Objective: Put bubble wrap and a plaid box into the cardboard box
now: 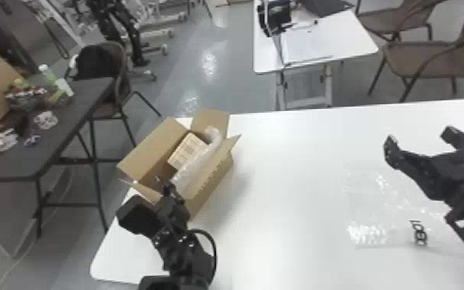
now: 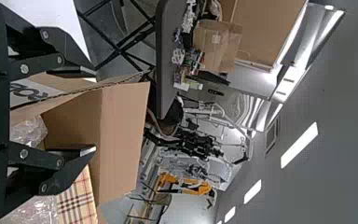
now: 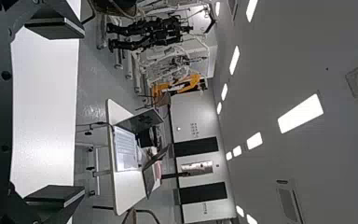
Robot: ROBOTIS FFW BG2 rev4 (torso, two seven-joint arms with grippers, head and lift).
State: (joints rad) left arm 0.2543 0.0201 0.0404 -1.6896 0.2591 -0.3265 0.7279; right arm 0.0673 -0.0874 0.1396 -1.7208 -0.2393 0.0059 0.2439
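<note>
In the head view, my left gripper (image 1: 153, 200) is at the near end of the cardboard box (image 1: 212, 188), beside its near flap. The plaid box (image 1: 187, 149) lies inside, with bubble wrap (image 1: 195, 166) along its right side. From the left wrist, my left gripper (image 2: 92, 112) is open, a flap edge passing between its fingers; plaid box (image 2: 77, 199) and bubble wrap (image 2: 30, 131) show beside and behind them. My right gripper (image 1: 420, 137) stands open over the right of the table; in its wrist view, that gripper (image 3: 81, 113) holds nothing.
Clear plastic (image 1: 387, 204) with black print lies flat on the white table (image 1: 289, 154), below and left of the right gripper. The cardboard box's flaps stand up and outward near the table's left edge. A dark side table (image 1: 77, 112) stands farther left.
</note>
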